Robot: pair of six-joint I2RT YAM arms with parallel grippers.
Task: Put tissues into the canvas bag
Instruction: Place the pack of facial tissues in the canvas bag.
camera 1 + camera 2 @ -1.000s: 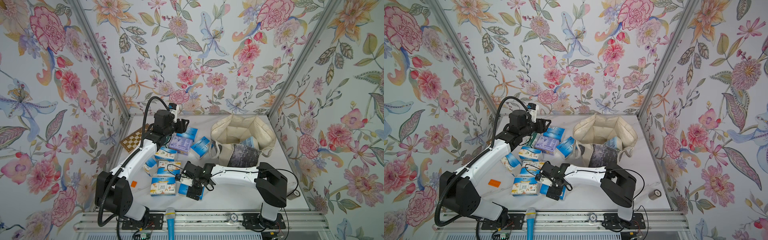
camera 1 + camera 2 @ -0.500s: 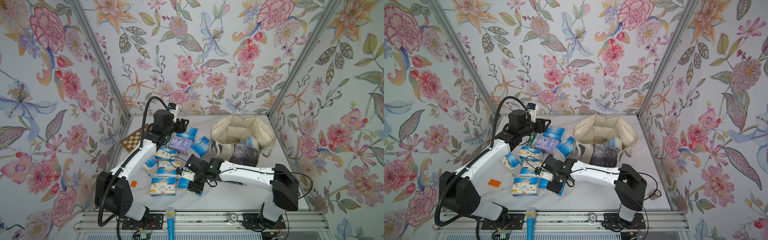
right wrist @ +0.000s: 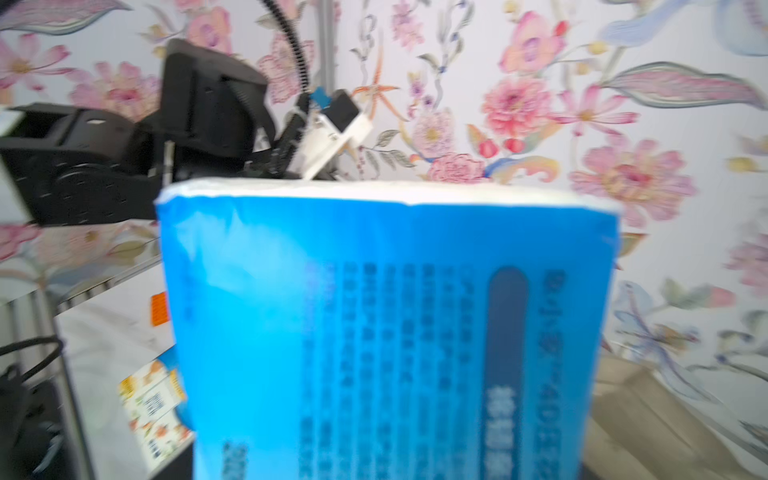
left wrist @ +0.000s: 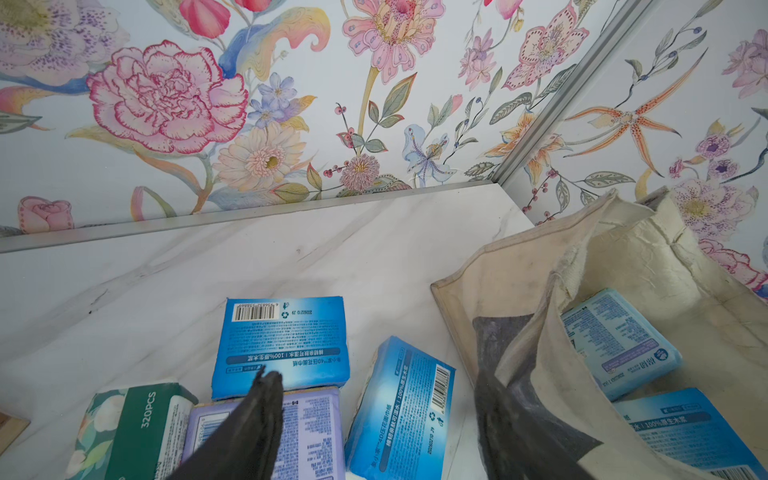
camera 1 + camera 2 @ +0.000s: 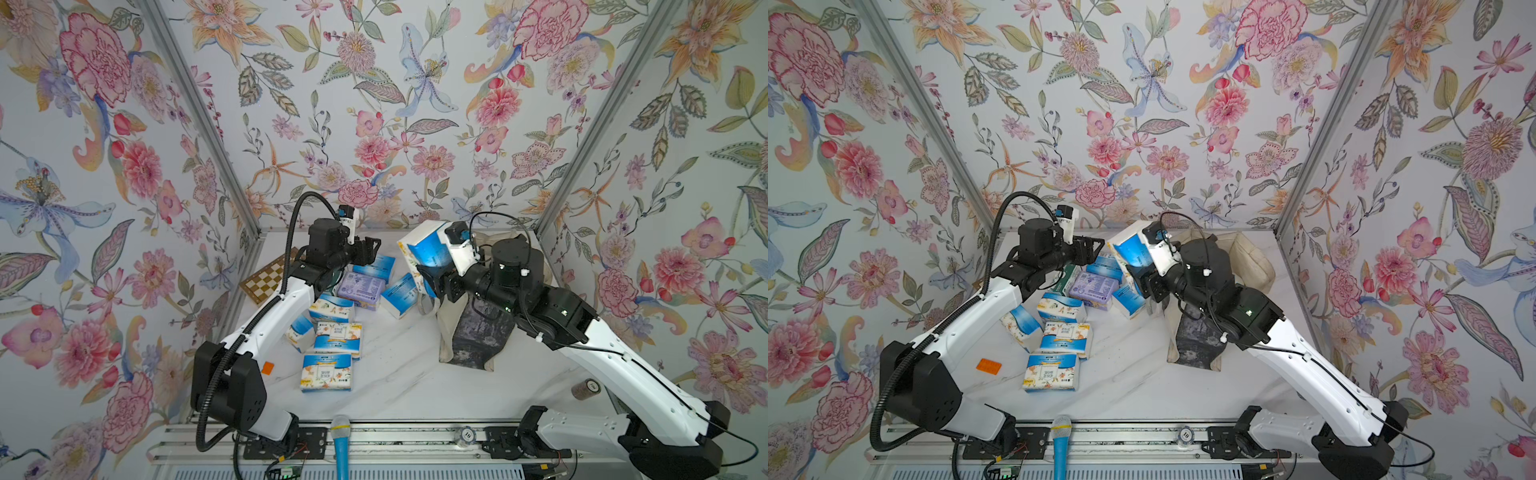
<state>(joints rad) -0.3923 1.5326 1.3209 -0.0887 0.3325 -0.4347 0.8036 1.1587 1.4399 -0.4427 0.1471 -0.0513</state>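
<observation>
Both top views look steeply down from high up, well in front of the canvas bag point(image 5: 473, 340) point(image 5: 1196, 345), and share the whole table point(image 5: 415, 386). The left wrist view looks over tissue packs toward the back wall, with the bag at its right side. The right wrist view, just by the bag, is mostly filled by a blue tissue pack point(image 3: 386, 324).
</observation>
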